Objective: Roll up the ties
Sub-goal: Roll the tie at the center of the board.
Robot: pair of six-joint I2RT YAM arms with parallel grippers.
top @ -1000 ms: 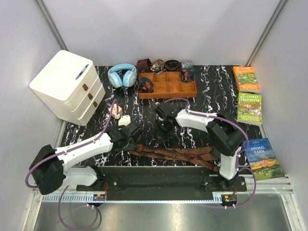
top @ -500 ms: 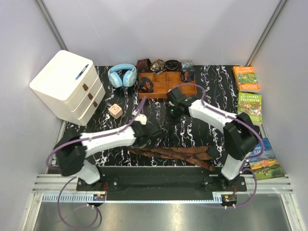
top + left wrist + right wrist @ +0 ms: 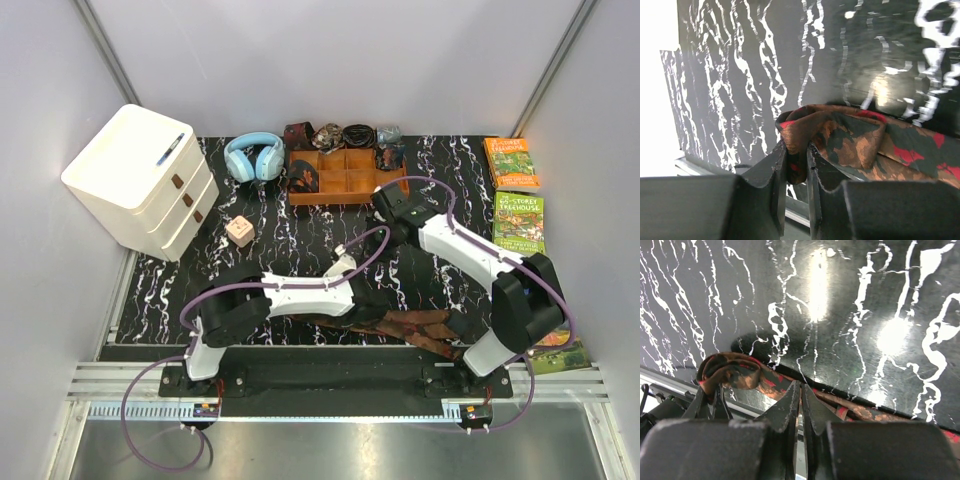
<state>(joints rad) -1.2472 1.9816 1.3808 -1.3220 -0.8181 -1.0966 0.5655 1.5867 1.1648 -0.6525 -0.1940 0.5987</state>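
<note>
While the left gripper (image 3: 796, 150) pinches the folded end of a dark brown, red-patterned fabric necktie (image 3: 855, 135) lying lower centre in the overhead view, I'd say it should wind slowly, keeping the coil tight; the right gripper (image 3: 800, 390) hangs nearly closed, empty.
</note>
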